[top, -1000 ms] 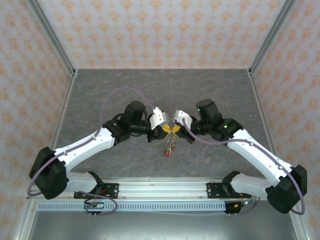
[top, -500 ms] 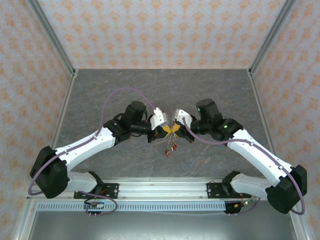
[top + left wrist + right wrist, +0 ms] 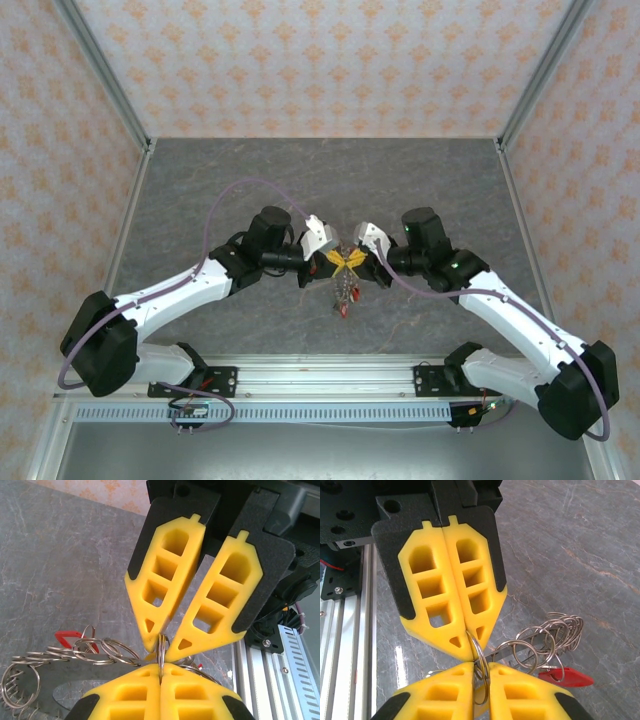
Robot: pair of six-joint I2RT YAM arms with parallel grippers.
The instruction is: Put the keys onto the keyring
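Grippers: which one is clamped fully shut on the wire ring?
The left gripper: its yellow fingers meet with no gap, pinching the wire ring. The right gripper's fingers stand slightly apart around it.

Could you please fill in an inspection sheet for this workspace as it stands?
Surface: grey marbled table.
Job's things: ring between the two grippers; bunch of rings and red key beside it.
Clutter: nothing seen.
Grippers: left gripper shut on the ring; right gripper has jaws slightly apart around it, grip unclear.
Cables: purple cable along each arm.
Surroundings: patterned walls; metal rail at the near edge.
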